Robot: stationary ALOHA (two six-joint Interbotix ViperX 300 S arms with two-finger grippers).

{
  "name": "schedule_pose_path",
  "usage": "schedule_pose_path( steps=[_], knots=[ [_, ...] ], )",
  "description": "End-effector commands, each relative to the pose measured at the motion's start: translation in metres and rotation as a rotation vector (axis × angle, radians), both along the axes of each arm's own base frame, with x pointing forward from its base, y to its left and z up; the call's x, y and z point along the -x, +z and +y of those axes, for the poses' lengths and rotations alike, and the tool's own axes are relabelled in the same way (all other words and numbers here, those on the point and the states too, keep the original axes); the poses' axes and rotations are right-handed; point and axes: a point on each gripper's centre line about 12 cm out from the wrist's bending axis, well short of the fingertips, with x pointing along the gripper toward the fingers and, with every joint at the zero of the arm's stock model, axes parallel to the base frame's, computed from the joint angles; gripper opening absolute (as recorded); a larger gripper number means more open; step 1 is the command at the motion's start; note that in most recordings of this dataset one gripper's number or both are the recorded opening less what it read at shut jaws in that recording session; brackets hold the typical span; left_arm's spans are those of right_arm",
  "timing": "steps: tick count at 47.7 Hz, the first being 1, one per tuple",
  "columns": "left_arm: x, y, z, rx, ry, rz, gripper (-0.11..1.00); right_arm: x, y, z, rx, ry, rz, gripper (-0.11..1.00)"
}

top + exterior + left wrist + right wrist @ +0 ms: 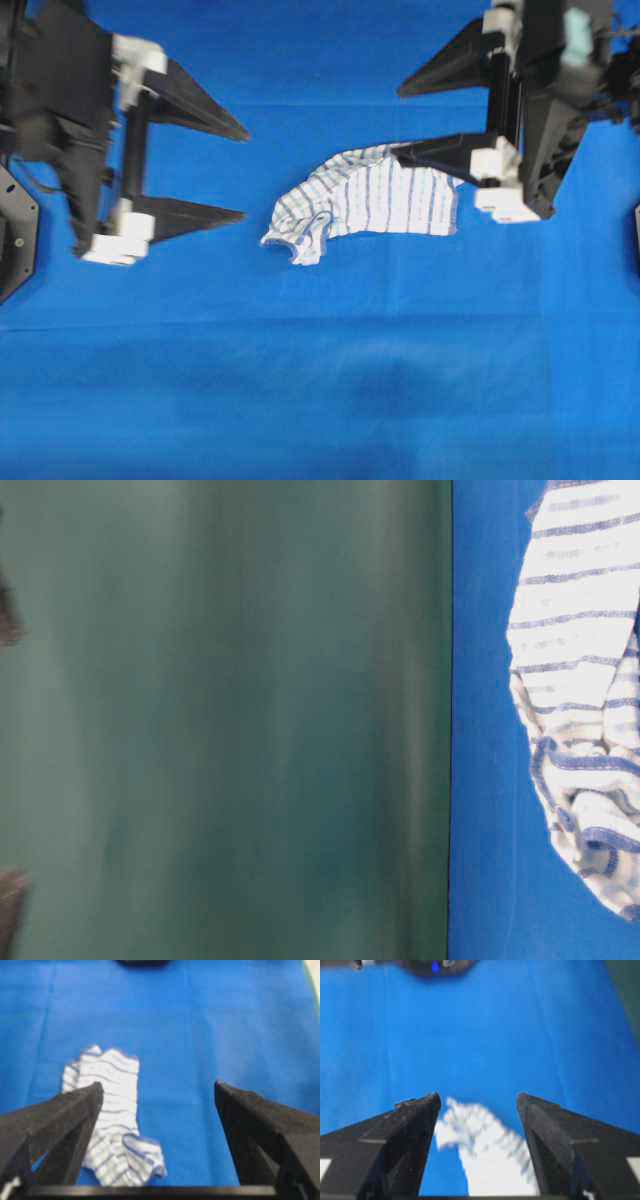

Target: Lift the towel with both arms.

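Observation:
The towel [365,200], white with thin blue and pale green stripes, lies on the blue table covering, with its left end crumpled. My left gripper [245,174] is open and empty just left of that end, apart from the towel. In the left wrist view the towel [107,1110] shows by the left finger, beyond the open gripper [156,1087]. My right gripper [398,120] is open over the towel's upper right edge, its lower finger [440,150] overlapping the cloth. In the right wrist view the blurred towel [490,1155] shows between the open gripper's [477,1096] fingers. The table-level view shows the towel [580,680] at the right.
The blue table covering [320,380] fills the work area. A black mounting plate [15,240] sits at the left edge. A green wall [220,720] fills most of the table-level view. The opposite arm's dark base shows at the top of each wrist view [142,962] [435,967].

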Motion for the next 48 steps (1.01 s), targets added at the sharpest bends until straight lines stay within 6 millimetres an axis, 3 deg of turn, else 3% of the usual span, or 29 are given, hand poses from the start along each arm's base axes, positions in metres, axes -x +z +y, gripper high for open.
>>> schedule_pose_path(
  steps=[1, 12, 25, 36, 48],
  knots=[
    [-0.007, -0.009, 0.000, -0.001, -0.001, -0.017, 0.87, 0.001, -0.015, 0.002, -0.016, 0.001, 0.012, 0.65],
    [-0.030, -0.063, 0.000, -0.003, 0.002, 0.055, 0.87, 0.002, -0.076, 0.004, -0.062, -0.013, 0.094, 0.65],
    [-0.051, -0.123, 0.001, -0.005, 0.008, 0.170, 0.87, 0.001, -0.132, 0.006, -0.080, -0.005, 0.153, 0.65],
    [-0.062, -0.177, 0.007, -0.004, 0.025, 0.232, 0.87, -0.007, -0.184, 0.003, -0.090, -0.007, 0.228, 0.65],
    [-0.065, -0.223, 0.007, -0.002, 0.030, 0.289, 0.87, -0.017, -0.236, -0.004, -0.105, -0.016, 0.285, 0.65]
  ],
)
